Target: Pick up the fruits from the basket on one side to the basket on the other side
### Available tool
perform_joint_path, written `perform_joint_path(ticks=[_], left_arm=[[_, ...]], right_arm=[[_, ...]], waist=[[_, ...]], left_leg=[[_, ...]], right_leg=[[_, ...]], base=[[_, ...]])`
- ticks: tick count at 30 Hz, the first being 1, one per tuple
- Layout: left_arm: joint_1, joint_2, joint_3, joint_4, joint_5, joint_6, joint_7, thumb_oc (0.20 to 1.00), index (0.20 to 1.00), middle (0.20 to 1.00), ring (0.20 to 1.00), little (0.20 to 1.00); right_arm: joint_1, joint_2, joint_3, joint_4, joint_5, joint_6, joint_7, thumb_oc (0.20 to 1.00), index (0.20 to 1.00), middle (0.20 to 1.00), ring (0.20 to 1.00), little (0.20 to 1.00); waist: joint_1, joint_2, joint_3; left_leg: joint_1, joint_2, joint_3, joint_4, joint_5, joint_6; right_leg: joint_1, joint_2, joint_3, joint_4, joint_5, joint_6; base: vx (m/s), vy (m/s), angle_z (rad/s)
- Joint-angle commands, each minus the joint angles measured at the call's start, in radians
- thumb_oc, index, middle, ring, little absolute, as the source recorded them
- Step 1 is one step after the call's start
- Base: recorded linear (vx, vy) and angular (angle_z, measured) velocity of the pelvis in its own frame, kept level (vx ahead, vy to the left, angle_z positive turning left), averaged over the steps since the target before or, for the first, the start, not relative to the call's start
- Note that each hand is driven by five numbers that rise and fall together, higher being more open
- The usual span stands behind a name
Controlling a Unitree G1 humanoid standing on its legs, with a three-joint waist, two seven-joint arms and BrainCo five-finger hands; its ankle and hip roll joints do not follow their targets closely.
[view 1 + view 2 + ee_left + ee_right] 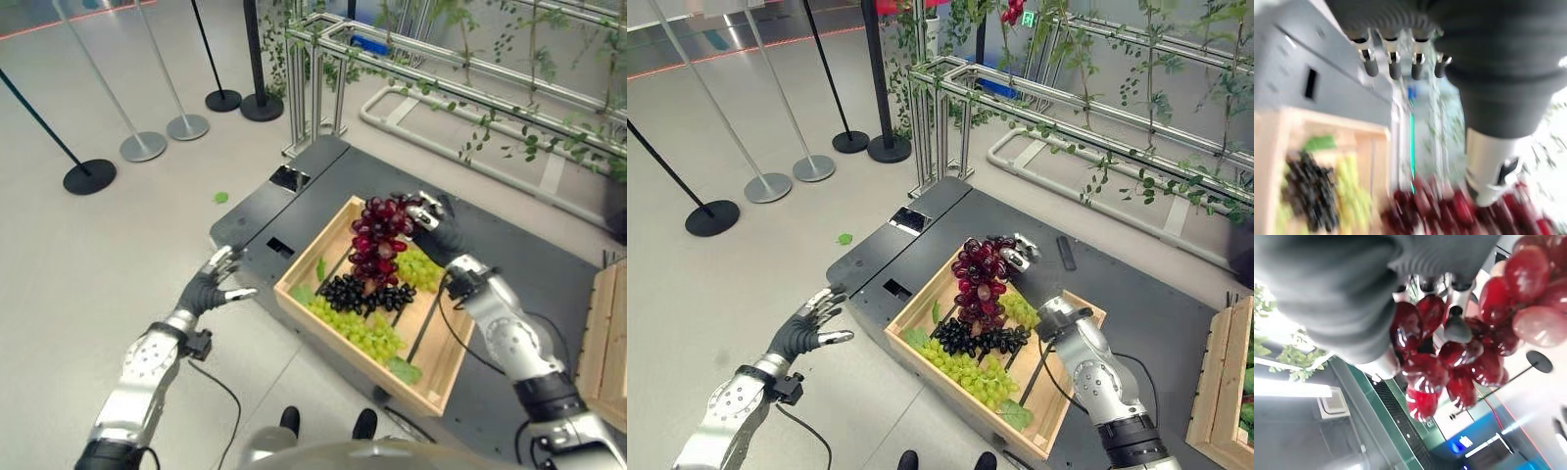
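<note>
- Right hand (pixel 431 217) was curled tight on the top of the red grape bunch (pixel 378 238); the right wrist view had red grapes packed between the fingers (pixel 1457 328) and the palm.
- Bunch hung clear, up over the near wooden basket (pixel 294 276), with its lower tip well above the fruit left inside.
- Left in that basket: black grapes (pixel 362 292) mid-crate, green grapes (pixel 358 331) along the 7 o'clock rim, more green grapes (pixel 419 266) toward 2 o'clock, under the wrist.
- Basket sat on the dark table (pixel 549 279). The second basket (pixel 605 338) was at the 3 o'clock edge of the scene, well apart from the first.
- Left hand (pixel 211 286) was spread and holding nothing, hovering off the table's 9 o'clock edge over the floor (pixel 78 264).
- My read: lift done, carry across to the 3 o'clock basket not started.
- Risk 1: the hold looked to be on berries as much as stem. Berries could tear off under the bunch's own weight and the rest would drop back or land on the table.
- Risk 2: the bunch is long and hangs free. A fast sideways move would set it swinging, so it could shed grapes.
- Risk 3: losing height. Moving across much lower could drag the tip through the green grapes.
- Risk 4: squeezing harder to fix risk 1 would crush fruit.
- Stanchion posts (pixel 143 146) and the vine frame (pixel 323 69) at 12 o'clock were off the path, no concern.
</note>
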Motion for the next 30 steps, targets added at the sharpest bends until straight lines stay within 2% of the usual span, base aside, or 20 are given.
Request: perform_joint_path(ticks=[1, 9, 18, 30], left_arm=[[-0.078, 0.033, -0.029, -0.019, -0.007, -0.047, -0.031, 1.0, 1.0, 1.0, 1.0, 1.0], [-0.138, 0.026, -0.124, 0.013, 0.058, -0.048, -0.041, 1.0, 1.0, 1.0, 1.0, 1.0], [-0.143, 0.018, -0.141, 0.013, 0.084, -0.046, -0.038, 1.0, 1.0, 1.0, 1.0, 1.0], [-0.156, 0.018, -0.165, 0.006, 0.089, -0.038, -0.046, 1.0, 1.0, 1.0, 1.0, 1.0]], right_arm=[[-0.04, 0.019, 0.011, -0.06, 0.006, -0.035, 0.05, 0.2, 0.2, 0.2, 0.2, 0.2], [-0.049, 0.031, 0.056, -0.06, 0.017, -0.026, 0.052, 0.2, 0.2, 0.2, 0.2, 0.2], [-0.058, 0.056, 0.096, -0.076, 0.027, -0.024, 0.053, 0.2, 0.2, 0.2, 0.2, 0.2], [-0.093, 0.072, 0.133, -0.085, 0.035, -0.031, 0.046, 0.2, 0.2, 0.2, 0.2, 0.2]], waist=[[-0.01, -0.04, -0.059], [-0.019, -0.06, -0.078], [-0.022, -0.067, -0.09], [-0.023, -0.061, -0.093]], left_leg=[[-0.011, -0.046, 0.007, 0.018, -0.033, 0.014], [0.007, -0.04, 0.022, 0.011, -0.038, 0.013], [0.017, -0.037, 0.037, 0.004, -0.04, 0.012], [0.015, -0.041, 0.043, 0.004, -0.04, 0.012]], right_leg=[[0.03, -0.076, -0.014, 0.027, 0.001, 0.119], [0.041, -0.065, 0.004, 0.019, 0.0, 0.117], [0.045, -0.056, 0.018, 0.005, 0.006, 0.117], [0.041, -0.058, 0.029, -0.006, 0.021, 0.119]], base=[[0.01, 0.011, -0.05], [0.01, 0.0, -0.1], [0.0, 0.001, -0.06], [0.0, 0.001, -0.03]])
